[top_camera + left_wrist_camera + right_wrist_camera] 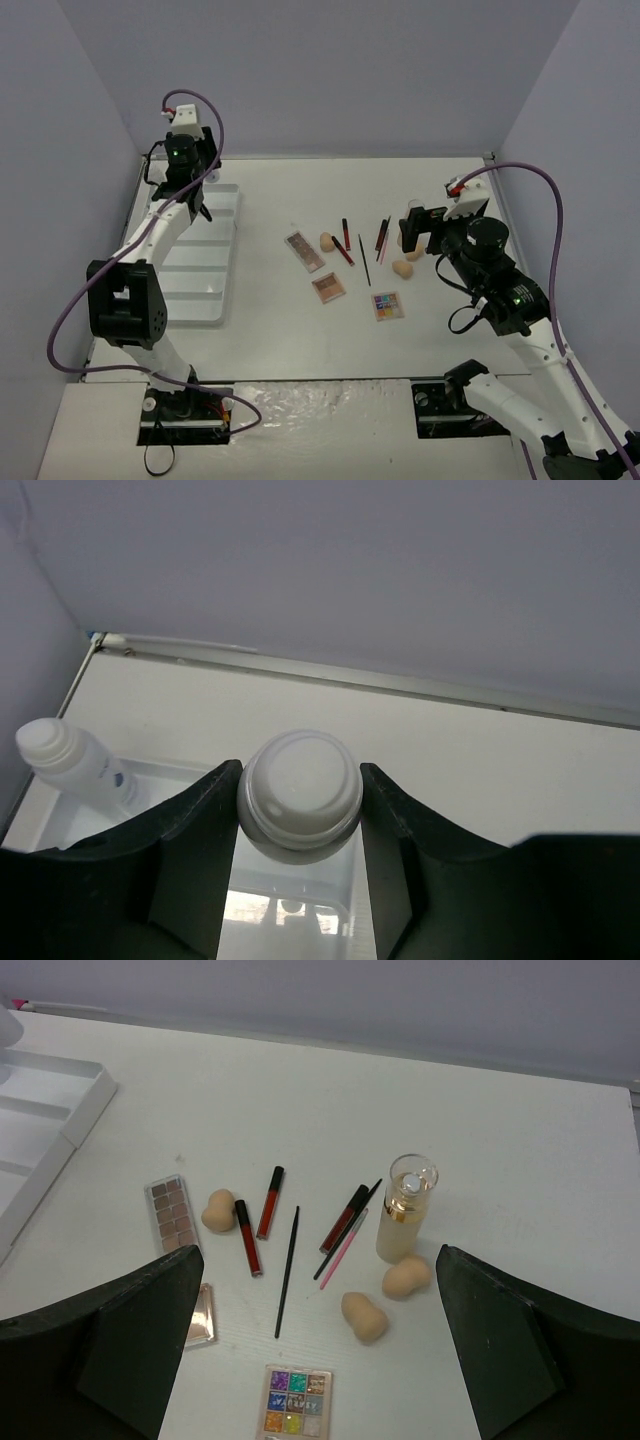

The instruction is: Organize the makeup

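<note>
The right claw hangs over the loose makeup with its jaws spread wide, gripping nothing. Nearest on the table is the bright palette. A tan palette is half hidden behind the claw's left finger. Just beyond, under the gap between the fingers, lies a sponge. A second sponge sits just beside the foot of the upright amber bottle. A black brush, a pink pencil and three red tubes lie between this group and the brown palette, which has a third sponge just beside it.

Farther off on the left, the left claw is clamped on the white cap of a bottle, over the far end of the tray. The bottle's base is clear of the tray. A spare bottle stands in the tray's far-left corner, apart from the claw.
</note>
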